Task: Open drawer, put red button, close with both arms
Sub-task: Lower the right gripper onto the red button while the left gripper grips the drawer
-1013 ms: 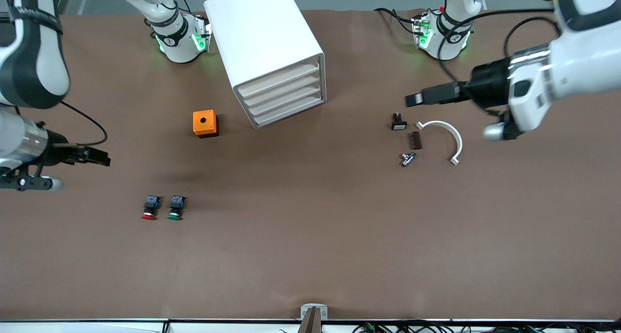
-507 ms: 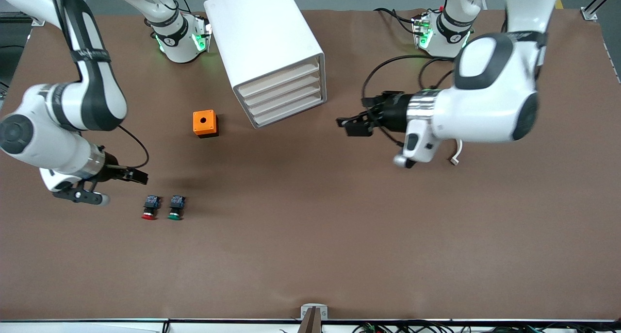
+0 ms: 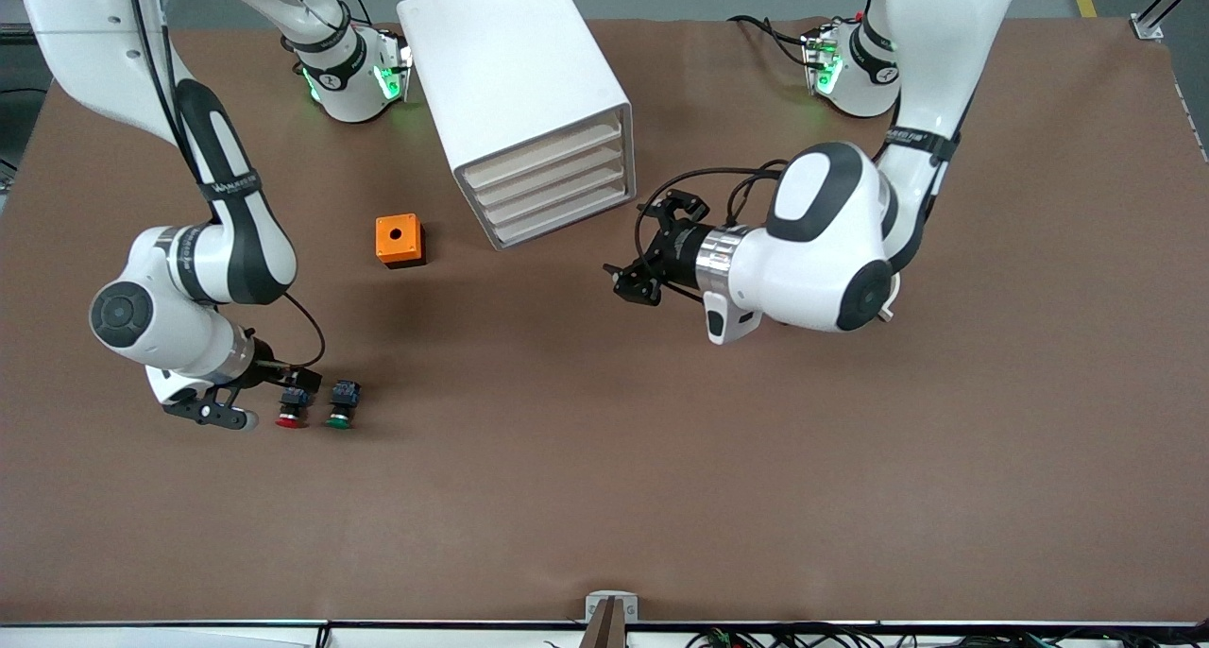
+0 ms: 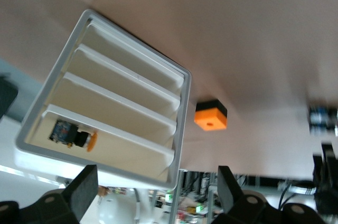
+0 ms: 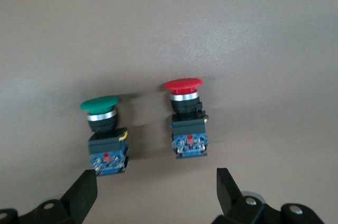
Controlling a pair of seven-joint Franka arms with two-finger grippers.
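The red button (image 3: 291, 408) lies on its side on the brown table (image 3: 604, 459), toward the right arm's end and nearer the front camera's edge than the orange box (image 3: 400, 240). The green button (image 3: 342, 405) lies just beside it, apart from it, with its cap pointing the same way. The right gripper (image 3: 304, 381) is low over the red button's blue-and-black body, its fingers (image 5: 84, 192) spread wide, and the right wrist view shows both buttons between the fingertips, neither one gripped. The left gripper (image 3: 635, 282) hangs over bare table in front of the white drawer cabinet (image 3: 524, 100), its fingers (image 4: 83, 188) also wide apart and holding nothing. The cabinet stands near the edge by the robots' bases. In the left wrist view a small blue-and-black part with an orange piece (image 4: 71, 135) lies in one compartment of the cabinet
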